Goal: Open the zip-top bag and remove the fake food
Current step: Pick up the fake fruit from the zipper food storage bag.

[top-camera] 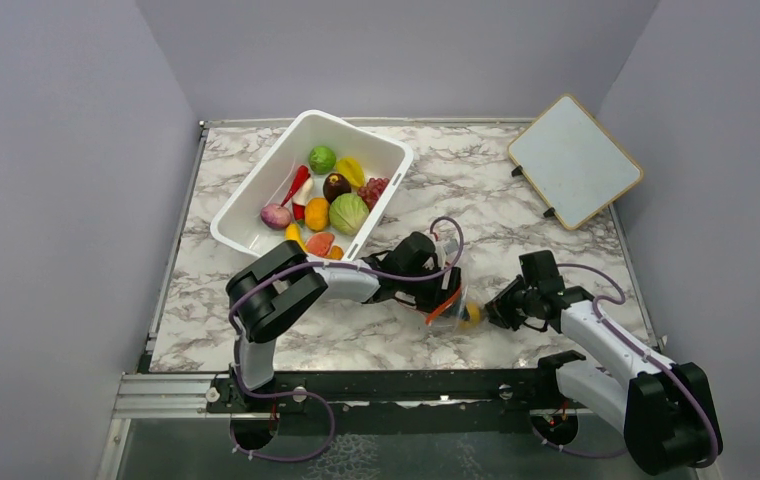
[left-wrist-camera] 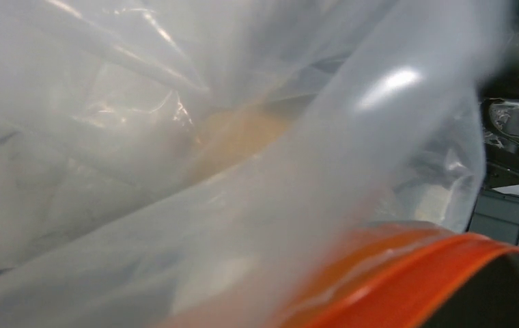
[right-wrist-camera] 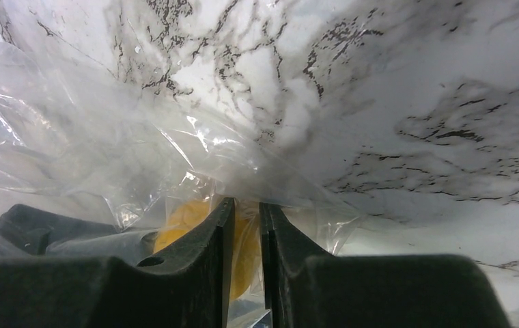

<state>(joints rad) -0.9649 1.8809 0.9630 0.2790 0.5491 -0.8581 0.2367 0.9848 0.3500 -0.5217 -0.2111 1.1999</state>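
The zip-top bag [top-camera: 453,298] lay close to the near edge of the bench [top-camera: 516,235], a little right of its middle, between the two arms. Its orange-red zip strip [left-wrist-camera: 421,280] crossed the lower right of the left wrist view. A yellow piece of fake food [right-wrist-camera: 185,229] showed through the film inside the bag.

The right fingers [top-camera: 497,308] were pinched almost together on a fold of the clear film, just in front of that yellow piece. The left fingers [top-camera: 442,290] were inside the bag, past the strip, but film filled their camera, so I could not tell whether they gripped anything.

To do this step well, the right pinch probably needed to hold film only, not the food. The left would then close on the yellow piece and draw it out gently, so the floppy bag did not slip.

Well apart, toward the far left corner, a white tub [top-camera: 256,195] held other toy produce.
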